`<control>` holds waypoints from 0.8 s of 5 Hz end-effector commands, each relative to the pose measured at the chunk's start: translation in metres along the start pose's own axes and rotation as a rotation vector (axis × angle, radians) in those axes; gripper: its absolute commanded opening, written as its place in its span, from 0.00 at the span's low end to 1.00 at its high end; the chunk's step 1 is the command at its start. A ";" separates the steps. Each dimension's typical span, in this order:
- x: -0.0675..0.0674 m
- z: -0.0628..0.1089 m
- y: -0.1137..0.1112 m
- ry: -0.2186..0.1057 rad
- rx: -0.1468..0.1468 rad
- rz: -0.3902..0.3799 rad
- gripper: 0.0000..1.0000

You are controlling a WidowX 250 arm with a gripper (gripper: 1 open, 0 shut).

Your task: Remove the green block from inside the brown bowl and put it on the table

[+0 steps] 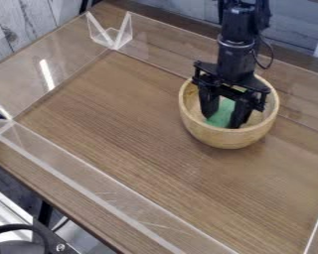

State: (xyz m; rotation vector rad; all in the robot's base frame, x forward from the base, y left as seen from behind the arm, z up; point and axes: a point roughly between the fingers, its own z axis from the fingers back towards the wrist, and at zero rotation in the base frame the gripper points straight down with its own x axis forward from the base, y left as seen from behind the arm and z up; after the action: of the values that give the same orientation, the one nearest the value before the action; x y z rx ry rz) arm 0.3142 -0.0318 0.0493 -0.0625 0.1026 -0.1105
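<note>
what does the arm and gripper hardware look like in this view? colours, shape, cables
All black. The arm is a slim, segmented column coming in from the top of the frame. It ends in a black two-finger gripper with a wide crossbar body and narrow fingers. No markings legible; a black cable loops down along the right side of the column.

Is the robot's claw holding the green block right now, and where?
No grip shows. The end effector is open down in the bowl, fingers either side of the green block, which lies inside.

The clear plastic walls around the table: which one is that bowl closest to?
The wooden bowl sits closest to the back wall, the one running across the top of the picture. The left and near walls lie far across the bare tabletop.
</note>
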 end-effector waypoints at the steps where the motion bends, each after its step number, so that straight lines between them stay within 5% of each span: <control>1: 0.010 0.026 -0.001 -0.099 -0.003 -0.004 0.00; 2: 0.008 0.031 -0.001 -0.106 -0.007 -0.002 1.00; 4: 0.005 0.047 -0.003 -0.142 -0.012 -0.003 1.00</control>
State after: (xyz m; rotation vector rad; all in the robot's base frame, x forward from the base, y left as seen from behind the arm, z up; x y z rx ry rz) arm 0.3166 -0.0335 0.0735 -0.0789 0.0331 -0.1104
